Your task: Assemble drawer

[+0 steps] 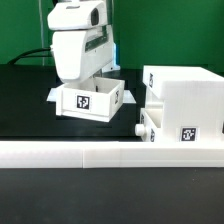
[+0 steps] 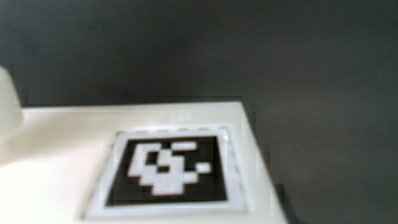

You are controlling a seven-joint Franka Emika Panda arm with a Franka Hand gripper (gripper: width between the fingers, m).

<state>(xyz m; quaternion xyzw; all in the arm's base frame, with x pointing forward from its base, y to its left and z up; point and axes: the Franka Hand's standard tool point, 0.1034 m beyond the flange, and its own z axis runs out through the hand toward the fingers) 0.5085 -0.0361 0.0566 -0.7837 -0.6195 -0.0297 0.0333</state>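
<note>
Seemingly the gripper point(image 1: 88, 78) is holding the small box point(image 1: 88, 101) up beside the housing point(image 1: 185, 98). The box is looking light, stiff and slick — a thin wall suits pinching.

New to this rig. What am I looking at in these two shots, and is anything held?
It is one robot arm with a white two-finger gripper. One picture comes from a camera off the arm, the blurry close-up from a camera on its wrist. A small open-topped white plastic box with a black-and-white square tag is held up off the black table, on which stand a big boxy white housing and a long low white rail. The gripper holds the small box. The close-up shows a tag on white plastic.
</note>
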